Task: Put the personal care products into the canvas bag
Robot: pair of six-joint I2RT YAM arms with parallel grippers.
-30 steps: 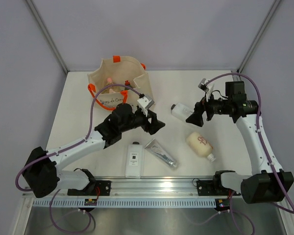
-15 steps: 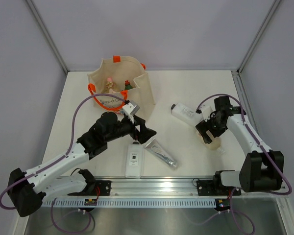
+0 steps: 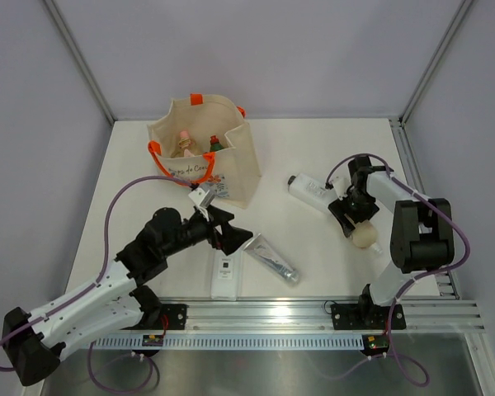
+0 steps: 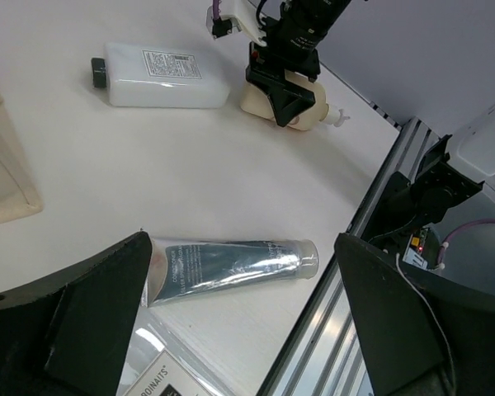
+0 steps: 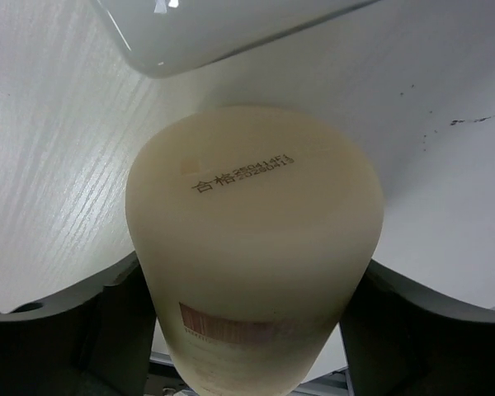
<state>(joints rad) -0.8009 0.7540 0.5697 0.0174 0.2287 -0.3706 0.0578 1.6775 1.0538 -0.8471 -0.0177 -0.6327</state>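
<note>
The beige round bottle (image 5: pixel 256 239) lay on the tabletop (image 3: pixel 297 148) well right of the cream canvas bag (image 3: pixel 235 169), flanked by the right gripper's (image 3: pixel 352 216) jaws; pinching could not be confirmed. Slippage off its smooth rounded base was judged possible. The left gripper's (image 3: pixel 231 231) jaws were spread, empty.

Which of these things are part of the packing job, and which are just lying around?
Part of the job: canvas bag; peach bottle and green bottle inside it; far white bottle; near white bottle; silver tube; beige bottle.
Just there: purple cables; metal rail along the near edge.
</note>
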